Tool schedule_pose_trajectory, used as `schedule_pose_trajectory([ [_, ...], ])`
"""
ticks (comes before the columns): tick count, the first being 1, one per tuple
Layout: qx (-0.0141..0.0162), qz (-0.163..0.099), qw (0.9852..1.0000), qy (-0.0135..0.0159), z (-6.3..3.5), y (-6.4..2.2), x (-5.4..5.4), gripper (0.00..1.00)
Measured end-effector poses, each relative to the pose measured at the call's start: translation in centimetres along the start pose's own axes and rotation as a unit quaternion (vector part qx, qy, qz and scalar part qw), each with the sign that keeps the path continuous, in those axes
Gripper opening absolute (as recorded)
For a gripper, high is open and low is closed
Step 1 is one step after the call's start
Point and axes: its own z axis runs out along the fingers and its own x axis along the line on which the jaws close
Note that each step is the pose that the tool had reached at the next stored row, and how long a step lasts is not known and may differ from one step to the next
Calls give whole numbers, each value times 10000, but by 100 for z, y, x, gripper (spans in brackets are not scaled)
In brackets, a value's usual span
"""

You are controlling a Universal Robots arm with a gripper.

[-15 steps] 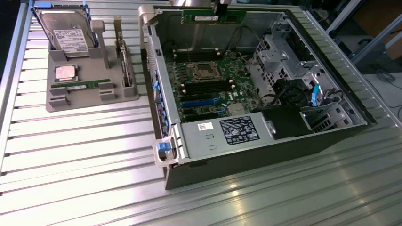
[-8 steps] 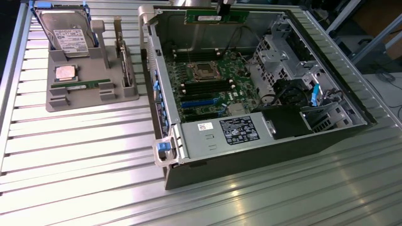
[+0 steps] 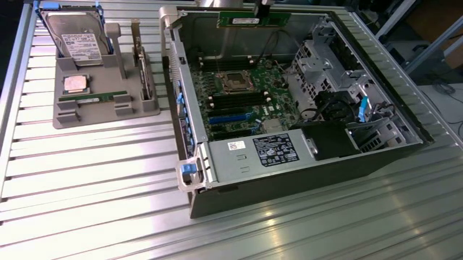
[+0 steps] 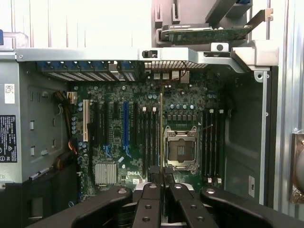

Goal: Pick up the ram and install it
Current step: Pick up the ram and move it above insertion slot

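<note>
Pincer tight around the ram

Gripper is all matte black: chunky linkage arms fanning out, two slim fingers between them, shiny silver pins and small screw holes dotted along.

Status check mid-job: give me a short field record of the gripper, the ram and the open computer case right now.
gripper: shut on the long thin green ram stick
ram position: held above the open grey metal computer case, not seated in any slot
motherboard: green, exposed inside the case
tray: grey holder tray at the exterior view's left, with a second green stick, a silver hard drive and a square silver processor chip
</note>
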Motion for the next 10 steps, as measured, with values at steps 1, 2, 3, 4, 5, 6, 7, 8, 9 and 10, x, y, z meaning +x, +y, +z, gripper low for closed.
schedule_pose_trajectory([
  [1, 0, 0, 10000, 0, 0, -8, 0, 12],
  [2, 0, 0, 10000, 0, 0, -21, 0, 12],
  [3, 0, 0, 10000, 0, -1, -33, 0, 12],
  [4, 0, 0, 10000, 1, -1, -46, 0, 12],
  [5, 0, 0, 10000, 1, -2, -55, 0, 12],
  [6, 0, 0, 10000, 1, -2, -72, 0, 12],
  [7, 0, 0, 10000, 1, -2, -94, 0, 12],
  [8, 0, 0, 10000, 1, -3, -114, 1, 12],
  [9, 0, 0, 10000, 1, -4, -133, 1, 12],
  [10, 0, 0, 10000, 1, -4, -152, 1, 12],
])
